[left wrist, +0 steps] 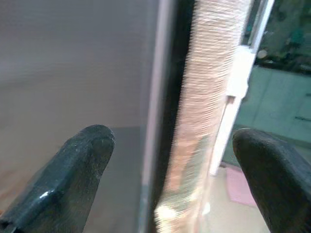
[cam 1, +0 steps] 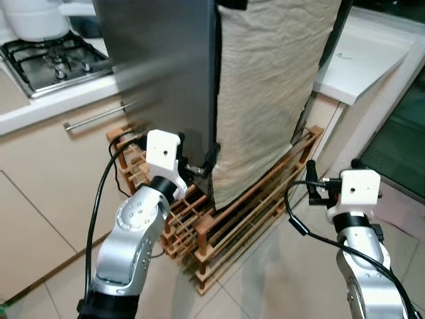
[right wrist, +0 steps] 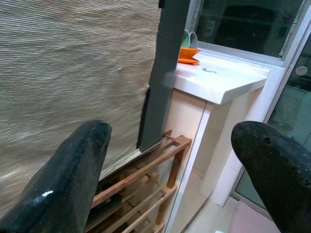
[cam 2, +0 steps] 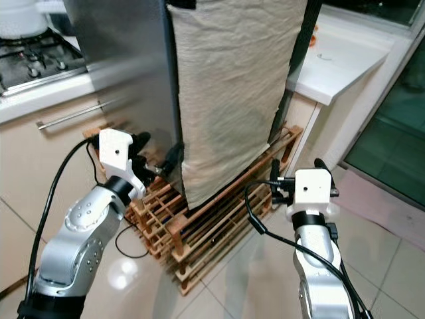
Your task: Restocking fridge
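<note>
Left wrist view. I see the left gripper with its two black fingers spread wide apart, one at each side of the frame. Between them runs the grey metal fridge door, its vertical edge bordered by a dark gap. Just beside that edge hangs a beige woven cloth, blurred. Beyond it stands a white frame, with a pinkish mat on the pale floor.

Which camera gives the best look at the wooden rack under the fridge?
The left eye view: the wooden rack appears whole, under the cloth-draped fridge. The right eye view shows it similarly. The right wrist view catches one corner; the left wrist view shows just the fridge edge.
</note>
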You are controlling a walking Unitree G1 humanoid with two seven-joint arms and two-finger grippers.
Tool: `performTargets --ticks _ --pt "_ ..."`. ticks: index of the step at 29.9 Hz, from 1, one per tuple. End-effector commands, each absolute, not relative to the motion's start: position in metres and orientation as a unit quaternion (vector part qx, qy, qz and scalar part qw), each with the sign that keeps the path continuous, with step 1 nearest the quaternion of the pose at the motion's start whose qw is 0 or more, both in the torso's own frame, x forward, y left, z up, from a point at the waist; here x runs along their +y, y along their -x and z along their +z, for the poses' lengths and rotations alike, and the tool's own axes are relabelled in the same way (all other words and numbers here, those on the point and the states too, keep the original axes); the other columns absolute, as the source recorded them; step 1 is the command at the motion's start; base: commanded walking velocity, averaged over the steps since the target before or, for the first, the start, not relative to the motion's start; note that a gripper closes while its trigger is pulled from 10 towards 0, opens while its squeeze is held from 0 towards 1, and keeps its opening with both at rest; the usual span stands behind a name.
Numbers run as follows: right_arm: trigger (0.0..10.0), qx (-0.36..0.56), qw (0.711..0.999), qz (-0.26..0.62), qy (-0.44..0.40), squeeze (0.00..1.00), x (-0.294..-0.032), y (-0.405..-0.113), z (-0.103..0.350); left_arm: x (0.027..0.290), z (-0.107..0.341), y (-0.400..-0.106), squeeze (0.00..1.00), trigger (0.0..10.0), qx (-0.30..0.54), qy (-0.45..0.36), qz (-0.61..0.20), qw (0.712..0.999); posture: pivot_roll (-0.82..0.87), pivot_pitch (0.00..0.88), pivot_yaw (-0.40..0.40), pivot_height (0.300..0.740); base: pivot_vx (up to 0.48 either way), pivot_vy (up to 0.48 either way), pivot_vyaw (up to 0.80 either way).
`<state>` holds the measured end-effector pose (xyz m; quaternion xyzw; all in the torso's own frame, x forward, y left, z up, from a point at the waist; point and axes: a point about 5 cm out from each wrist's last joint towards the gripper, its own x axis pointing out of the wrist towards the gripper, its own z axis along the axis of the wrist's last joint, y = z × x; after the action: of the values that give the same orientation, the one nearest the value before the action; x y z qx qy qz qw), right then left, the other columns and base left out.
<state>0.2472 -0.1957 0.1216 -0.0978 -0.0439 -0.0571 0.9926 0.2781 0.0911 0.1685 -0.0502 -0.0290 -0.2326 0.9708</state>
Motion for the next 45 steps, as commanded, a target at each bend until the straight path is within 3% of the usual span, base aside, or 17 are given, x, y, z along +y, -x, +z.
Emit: performTargets --ticks 1,11,27,33,38,45 --pt "10.0 -0.044 0.993 -0.053 0.098 0.0 -0.195 -0.249 0.121 0.088 0.173 -0.286 0.0 10.0 -0.026 0.047 -0.241 0.969 -0.04 0.0 -0.028 0.74 0.0 0.0 0.0" --pt "10.0 -0.044 0.993 -0.048 0.097 0.0 -0.192 -0.249 0.12 0.045 0.183 -0.294 0.0 10.0 -0.019 0.03 -0.323 0.946 -0.06 0.0 -0.024 0.74 0.0 0.0 0.0" --pt "10.0 -0.046 0.993 -0.047 0.099 0.0 -0.191 -0.246 0.122 0.027 0.188 -0.298 0.0 10.0 -0.013 0.047 -0.352 0.935 -0.07 0.0 -0.024 0.74 0.0 0.0 0.0" --pt "10.0 -0.045 0.994 -0.045 0.093 0.0 -0.188 -0.249 0.123 -0.011 0.188 -0.301 0.0 10.0 0.076 0.075 -0.379 0.919 -0.07 0.0 -0.026 0.74 0.0 0.0 0.0" --pt "10.0 -0.047 0.994 -0.045 0.092 0.0 -0.187 -0.251 0.124 -0.036 0.212 -0.294 0.0 10.0 0.022 0.051 -0.434 0.899 -0.08 0.0 -0.022 0.74 0.0 0.0 0.0" --pt "10.0 -0.043 0.993 -0.049 0.095 0.0 -0.19 -0.249 0.124 -0.041 0.227 -0.28 0.0 10.0 -0.043 0.047 -0.504 0.862 -0.08 0.0 -0.023 0.74 0.0 0.0 0.0"
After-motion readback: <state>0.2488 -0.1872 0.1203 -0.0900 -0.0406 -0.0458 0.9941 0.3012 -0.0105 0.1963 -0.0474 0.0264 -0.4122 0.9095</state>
